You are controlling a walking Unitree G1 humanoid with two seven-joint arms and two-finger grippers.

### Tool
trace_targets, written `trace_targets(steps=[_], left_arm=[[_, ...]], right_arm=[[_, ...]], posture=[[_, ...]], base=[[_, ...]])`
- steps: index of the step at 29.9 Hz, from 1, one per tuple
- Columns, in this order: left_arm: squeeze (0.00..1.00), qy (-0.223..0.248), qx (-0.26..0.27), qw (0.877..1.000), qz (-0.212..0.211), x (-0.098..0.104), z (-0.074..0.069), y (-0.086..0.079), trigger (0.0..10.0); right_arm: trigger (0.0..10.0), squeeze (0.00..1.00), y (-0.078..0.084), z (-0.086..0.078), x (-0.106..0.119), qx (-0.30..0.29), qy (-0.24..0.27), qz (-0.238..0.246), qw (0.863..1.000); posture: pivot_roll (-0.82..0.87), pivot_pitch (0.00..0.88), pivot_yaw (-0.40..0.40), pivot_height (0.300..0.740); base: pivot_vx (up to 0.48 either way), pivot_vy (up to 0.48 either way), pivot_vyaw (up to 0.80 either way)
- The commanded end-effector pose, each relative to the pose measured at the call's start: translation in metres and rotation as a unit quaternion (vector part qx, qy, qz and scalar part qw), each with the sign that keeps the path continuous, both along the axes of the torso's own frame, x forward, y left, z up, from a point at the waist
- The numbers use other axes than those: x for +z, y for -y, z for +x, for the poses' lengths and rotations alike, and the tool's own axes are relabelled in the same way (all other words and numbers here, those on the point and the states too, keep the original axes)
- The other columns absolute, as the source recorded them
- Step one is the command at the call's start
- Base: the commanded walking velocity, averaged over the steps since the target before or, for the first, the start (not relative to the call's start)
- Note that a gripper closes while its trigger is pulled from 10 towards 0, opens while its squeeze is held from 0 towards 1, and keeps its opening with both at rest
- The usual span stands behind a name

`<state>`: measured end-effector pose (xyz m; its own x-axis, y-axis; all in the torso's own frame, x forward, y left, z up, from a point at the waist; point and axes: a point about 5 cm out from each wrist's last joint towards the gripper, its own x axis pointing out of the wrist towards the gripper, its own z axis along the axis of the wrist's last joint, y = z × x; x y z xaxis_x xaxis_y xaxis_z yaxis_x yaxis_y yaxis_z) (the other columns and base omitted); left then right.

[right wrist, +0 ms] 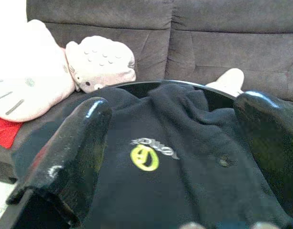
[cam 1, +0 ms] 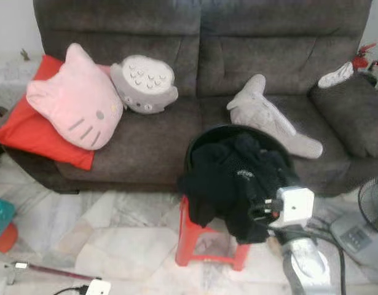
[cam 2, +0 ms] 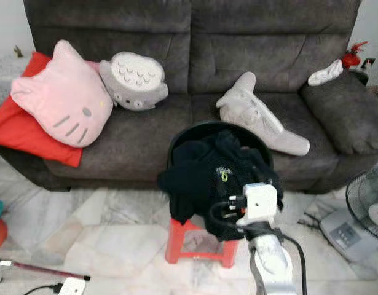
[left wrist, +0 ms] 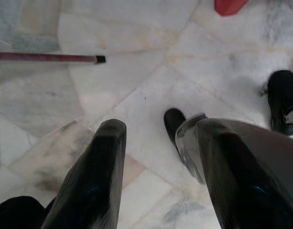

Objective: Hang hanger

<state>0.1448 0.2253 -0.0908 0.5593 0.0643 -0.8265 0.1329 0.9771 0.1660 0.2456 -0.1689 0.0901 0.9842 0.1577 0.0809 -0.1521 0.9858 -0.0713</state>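
A black garment (cam 1: 228,175) with a small yellow logo (right wrist: 145,157) is heaped in a round black basket (cam 1: 212,131). The basket stands on a red stool (cam 1: 204,243) in front of the sofa. My right arm reaches up from the lower right toward the heap. In the right wrist view my right gripper (right wrist: 175,102) is open, one finger on each side of the garment just in front of it, with nothing between them. My left gripper (left wrist: 158,129) hangs open over the marble floor.
A dark grey sofa (cam 1: 176,37) holds a pink cat cushion (cam 1: 78,98), a red cushion (cam 1: 29,132) and two grey plush toys (cam 1: 142,83). A fan (cam 2: 367,206) stands at the right. A red rod (cam 1: 53,270) lies on the floor at left.
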Motion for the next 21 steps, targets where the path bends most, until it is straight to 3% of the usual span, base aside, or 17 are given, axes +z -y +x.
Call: trace_targets(steps=[1, 17, 20, 21], left_arm=[[0.0, -0.014, -0.003, 1.0, -0.001, -0.003, -0.007, 0.002, 10.0], [0.0, -0.014, -0.005, 1.0, 0.0, -0.003, -0.007, 0.002, 10.0], [0.0, -0.013, -0.001, 1.0, -0.001, -0.003, -0.007, 0.002, 10.0], [0.0, -0.013, -0.001, 1.0, -0.001, -0.003, -0.007, 0.002, 10.0]], right_arm=[[10.0, 0.0, 0.003, -0.002, 0.0, -0.003, -0.003, -0.001, 1.0], [10.0, 0.0, 0.002, -0.007, -0.002, 0.007, -0.011, 0.002, 1.0], [10.0, 0.0, 0.002, -0.011, -0.004, 0.014, -0.018, 0.008, 1.0], [10.0, 0.0, 0.0, -0.016, -0.01, 0.036, -0.039, 0.032, 0.998]], posture=[[-0.09, 0.041, 0.029, 0.74], [-0.09, 0.043, 0.03, 0.74], [-0.1, 0.045, 0.031, 0.74], [-0.1, 0.045, 0.032, 0.74]], base=[[0.0, -0.292, 0.0], [0.0, -0.287, 0.0], [0.0, 0.0, 0.0], [0.0, 0.0, 0.0]])
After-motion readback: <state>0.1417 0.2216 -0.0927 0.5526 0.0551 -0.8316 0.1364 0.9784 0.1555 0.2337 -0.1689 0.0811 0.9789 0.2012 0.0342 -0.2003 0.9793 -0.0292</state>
